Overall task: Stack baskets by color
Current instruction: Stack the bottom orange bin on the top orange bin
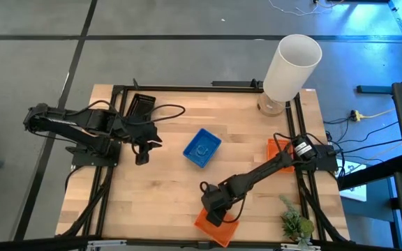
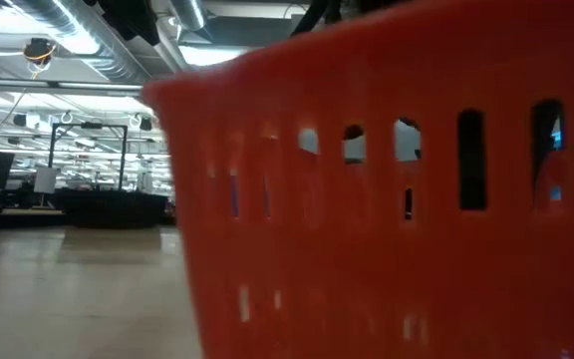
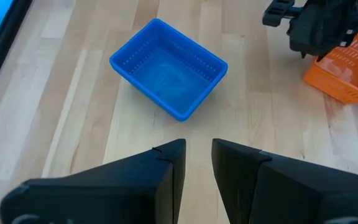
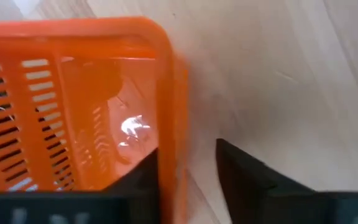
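The right end effector (image 1: 216, 213) straddles one wall of an orange basket (image 1: 213, 227) at the tabletop's (image 1: 166, 181) six o'clock edge, fingers apparently not yet clamped. The blue basket (image 1: 202, 148) sits centrally. The left end effector (image 1: 142, 155) hovers at nine o'clock, slightly parted, empty.

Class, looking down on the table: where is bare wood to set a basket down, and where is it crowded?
Bare: wood between the blue perforated plastic basket and the tall white cylinder; also the front-left corner. Crowded: front edge, where the right end effector straddles the orange plastic basket.
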`<state>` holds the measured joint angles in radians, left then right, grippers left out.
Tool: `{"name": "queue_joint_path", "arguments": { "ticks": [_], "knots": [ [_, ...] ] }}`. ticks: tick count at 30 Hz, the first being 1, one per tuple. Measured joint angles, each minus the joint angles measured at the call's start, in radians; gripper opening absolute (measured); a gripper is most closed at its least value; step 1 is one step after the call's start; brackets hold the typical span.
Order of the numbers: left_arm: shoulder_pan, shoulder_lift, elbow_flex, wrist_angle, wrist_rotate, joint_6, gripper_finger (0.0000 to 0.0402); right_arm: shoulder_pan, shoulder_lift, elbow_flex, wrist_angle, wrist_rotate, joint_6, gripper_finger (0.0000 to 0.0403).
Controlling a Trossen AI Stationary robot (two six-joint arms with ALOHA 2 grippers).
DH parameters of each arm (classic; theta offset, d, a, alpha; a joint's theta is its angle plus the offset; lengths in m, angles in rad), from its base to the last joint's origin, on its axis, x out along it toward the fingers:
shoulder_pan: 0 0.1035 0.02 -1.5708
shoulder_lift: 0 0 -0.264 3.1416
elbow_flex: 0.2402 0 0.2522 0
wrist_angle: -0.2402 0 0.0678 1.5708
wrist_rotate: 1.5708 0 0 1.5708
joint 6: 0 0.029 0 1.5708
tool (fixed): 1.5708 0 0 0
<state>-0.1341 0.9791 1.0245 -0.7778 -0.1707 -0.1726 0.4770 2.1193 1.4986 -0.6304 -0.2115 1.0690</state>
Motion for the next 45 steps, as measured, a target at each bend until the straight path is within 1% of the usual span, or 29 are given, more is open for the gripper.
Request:
{"name": "queue_joint_path", "arguments": {
  "ticks": [1,3,4,5,7,10,16,20,21,22,24,27,31,33,38,41,45],
  "knots": [
    [0.0,0.0,0.0,0.0,0.0,0.0,0.0069,-0.001,0.0,0.0,0.0,0.0,0.01,0.0093],
    [0.0,0.0,0.0,0.0,0.0,0.0,0.0069,-0.003,0.0,0.0,-0.001,0.006,0.04,0.0037],
    [0.0,0.0,0.0,0.0,0.0,0.0,0.0069,-0.003,-0.002,0.0,-0.003,0.016,0.049,0.0019],
    [0.0,0.0,0.0,0.0,0.0,0.0,0.0069,-0.003,-0.003,0.001,-0.004,0.025,0.055,0.0013],
    [0.0,0.0,0.0,0.0,0.0,0.0,0.0069,-0.006,-0.003,0.019,-0.053,0.032,0.079,0.0008],
    [0.0,0.0,0.0,0.001,-0.001,0.0,0.0069,-0.011,-0.003,0.078,-0.19,0.037,0.079,0.0004],
    [0.0,0.0,0.0,0.001,-0.004,0.0,0.0069,-0.025,-0.004,0.28,-0.62,0.117,0.029,0.0002],
    [0.0,0.0,0.0,0.001,-0.004,0.0,0.0069,-0.039,-0.004,0.415,-0.913,0.197,0.024,0.0002],
    [0.0,0.0,0.0,0.001,-0.005,0.0,0.0069,-0.043,-0.006,0.444,-0.956,0.22,0.024,0.0001],
    [0.0,0.0,0.0,0.001,-0.004,0.0,0.0069,-0.047,-0.017,0.459,-0.944,0.241,0.014,0.0001],
    [0.0,0.0,0.0,0.002,-0.005,0.0,0.0069,-0.058,-0.064,0.46,-0.901,0.293,0.0,0.0001],
    [0.0,0.001,0.0,0.004,-0.013,0.001,0.0069,-0.081,-0.118,0.46,-0.948,0.365,0.009,0.0001],
    [0.0,0.0,0.0,0.005,-0.039,0.001,0.0069,-0.114,-0.234,0.383,-0.94,0.437,0.036,0.0],
    [0.0,0.0,0.0,0.008,-0.055,0.001,0.0069,-0.127,-0.317,0.298,-0.938,0.456,0.075,0.0],
    [0.0,0.0,0.0,0.011,-0.071,0.001,0.0069,-0.146,-0.541,0.033,-0.944,0.455,0.298,0.0],
    [0.0,0.0,0.0,0.013,-0.106,0.001,0.0069,-0.158,-0.667,-0.108,-0.942,0.455,0.437,0.0],
    [0.001,0.0,0.0,0.024,-0.151,0.001,0.0069,-0.17,-0.818,-0.294,-0.943,0.49,0.63,0.0]
  ]
}}
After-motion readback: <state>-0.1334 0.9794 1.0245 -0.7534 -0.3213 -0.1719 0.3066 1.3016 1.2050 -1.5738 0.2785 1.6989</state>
